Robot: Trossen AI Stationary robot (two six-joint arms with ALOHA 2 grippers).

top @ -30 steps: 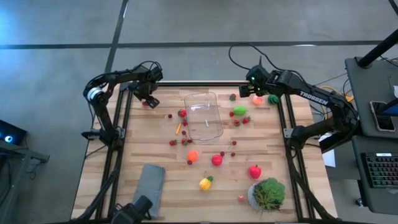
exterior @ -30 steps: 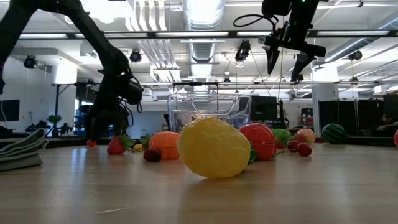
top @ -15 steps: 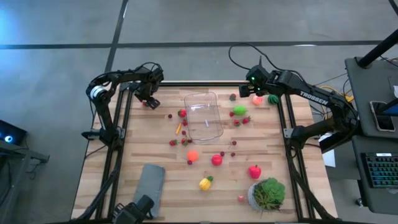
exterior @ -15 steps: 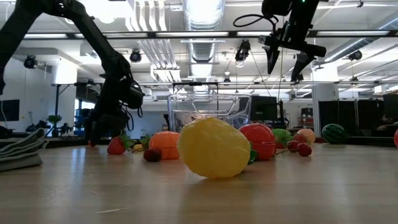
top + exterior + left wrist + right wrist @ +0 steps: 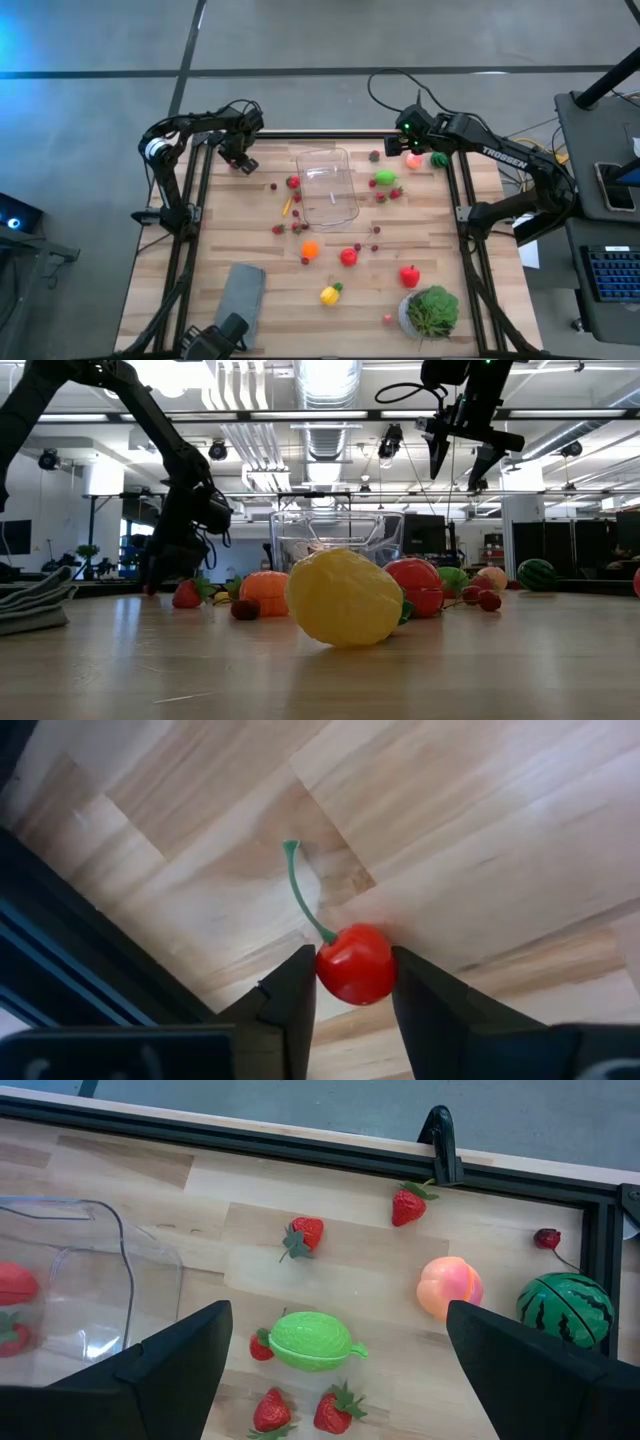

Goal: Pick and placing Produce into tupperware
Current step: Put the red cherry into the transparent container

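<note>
My left gripper (image 5: 239,161) is low at the table's far left corner, shut on a small red cherry (image 5: 355,963) with a green stem. My right gripper (image 5: 412,150) hangs open, high over the far right part of the table (image 5: 458,460), touching nothing. Below it lie a green fruit (image 5: 310,1342), a peach (image 5: 449,1286), a watermelon (image 5: 566,1309) and strawberries. The clear tupperware (image 5: 327,185) stands on the far middle of the table, open side up. An orange fruit (image 5: 309,250), a red one (image 5: 348,257), a red pepper (image 5: 409,276) and a yellow fruit (image 5: 329,294) rest nearer. My left gripper pinches the cherry's round red body (image 5: 330,965) between its two fingers, one finger (image 5: 295,995) on each side. It comes from above, pointing down. The green stem (image 5: 300,895) sticks out free beyond the fingertips, close over the wood.
A grey folded cloth (image 5: 240,295) lies at the near left. A bushy green plant in a white pot (image 5: 432,310) stands at the near right. Black frame rails (image 5: 195,190) run along the table's sides. Tiny dark-red berries (image 5: 376,231) are scattered around the tupperware.
My left gripper has shifted slightly toward the cherry at the far left corner and come down over it. The cherry, which showed beside the fingers in the high view, is now between them. My right arm has kept still.
</note>
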